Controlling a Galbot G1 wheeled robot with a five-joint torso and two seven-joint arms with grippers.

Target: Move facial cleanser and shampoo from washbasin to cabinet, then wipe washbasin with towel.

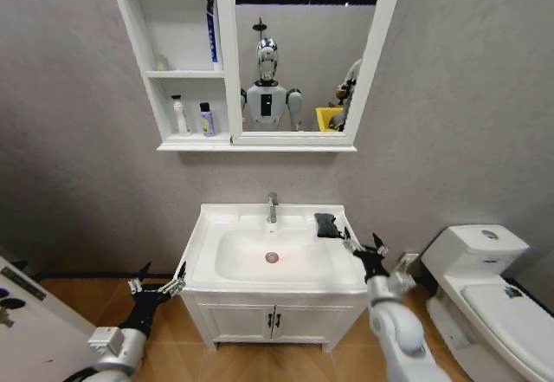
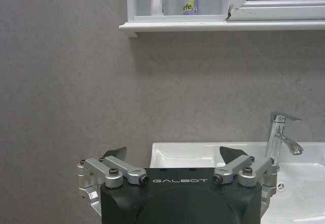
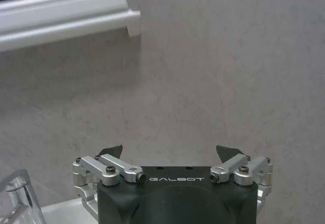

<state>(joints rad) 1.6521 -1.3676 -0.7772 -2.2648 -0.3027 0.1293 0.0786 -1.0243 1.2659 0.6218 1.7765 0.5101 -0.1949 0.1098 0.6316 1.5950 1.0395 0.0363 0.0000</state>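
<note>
White ceramic washbasin (image 1: pixel 286 265) stands against the grey wall at the centre of the head view, chrome tap (image 1: pixel 272 207) at 12 o'clock of the oval bowl, red-ringed drain (image 1: pixel 272 257) in the bowl's middle. The black towel (image 1: pixel 326 224) lies bunched on the rim at about 2 o'clock from the drain, just right of the tap.

The cabinet (image 1: pixel 184 61) hangs above, joined to the mirror (image 1: pixel 303 48). Its lowest compartment holds a white bottle (image 1: pixel 179 114) and a purple bottle (image 1: pixel 207 119) side by side (which is cleanser and which shampoo cannot be told). A blue tube (image 1: pixel 212 34) stands upright in the compartment above.

Left gripper (image 1: pixel 158 288) hangs low, off the basin's front left corner, at 8 o'clock from the drain; fingers spread, nothing between them. Right gripper (image 1: pixel 367 249) sits at the basin's right edge, at 3 o'clock from the drain, near the towel but apart from it; fingers likewise spread and empty. A toilet (image 1: pixel 485 291) stands further right.
</note>
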